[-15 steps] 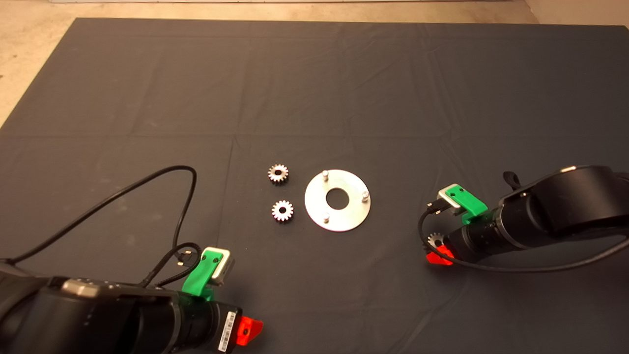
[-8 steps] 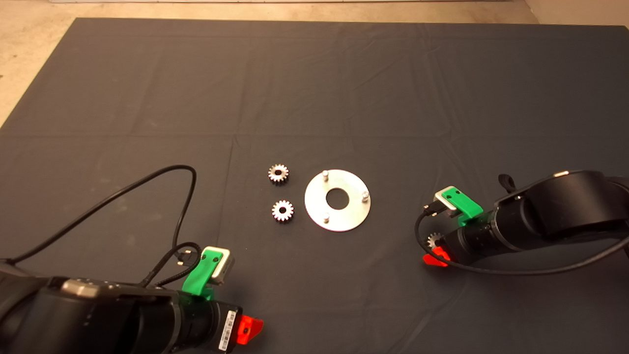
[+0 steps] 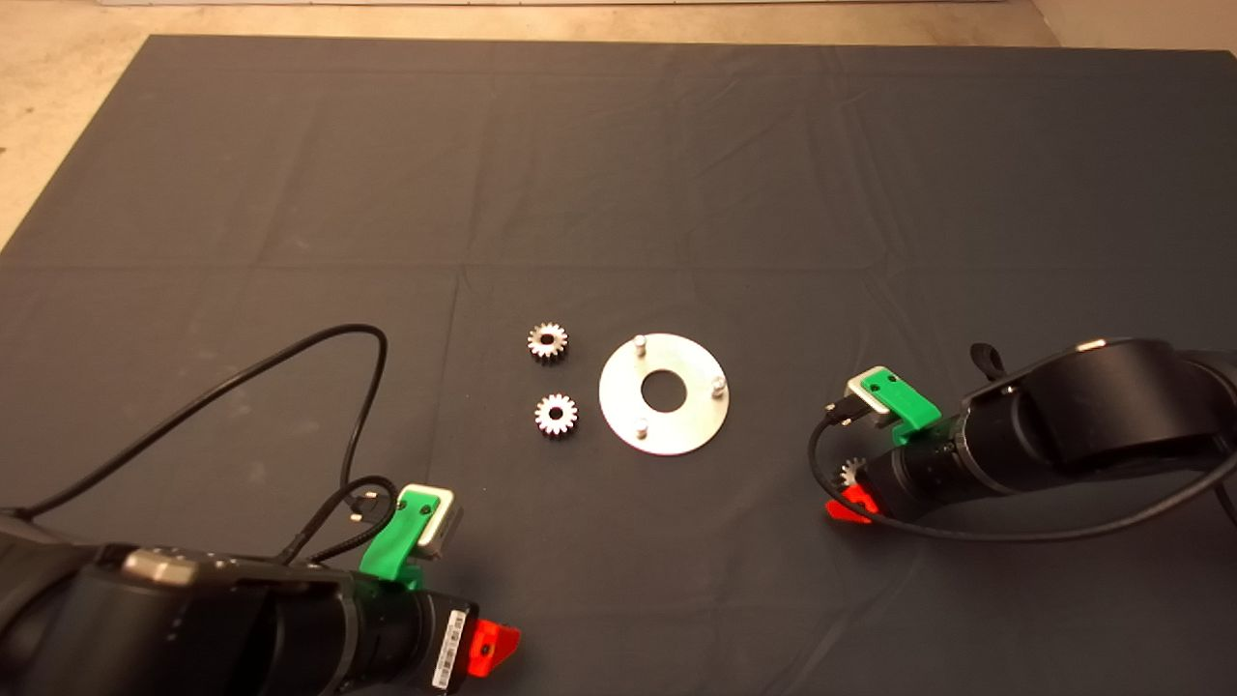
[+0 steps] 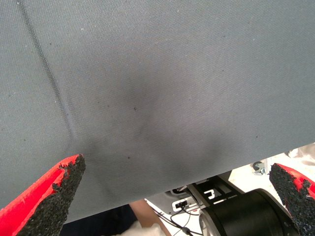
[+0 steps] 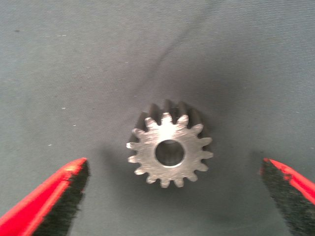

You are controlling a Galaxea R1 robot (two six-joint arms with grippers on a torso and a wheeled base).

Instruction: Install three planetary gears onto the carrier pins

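None of the three pins [image 3: 639, 341] on the metal disc [image 3: 676, 430] carries a gear, so by the look of it the whole job is ahead: all three gears are loose on the mat [image 3: 618, 174]. The right gripper [image 3: 850, 495] hangs over one gear [image 3: 852, 472], fingers spread wide with the gear lying flat between them, touching neither pad; closing on it looks like the step in hand. The other two gears [image 3: 548, 341] lie well off beyond the disc, which is itself between them and this gripper. The right wrist view shows the gear [image 5: 170, 150] centred in the gap, which the head view half hides behind the arm. The left gripper [image 3: 491, 650] waits apart from everything, fingers [image 4: 47, 199] spread over bare mat, holding nothing
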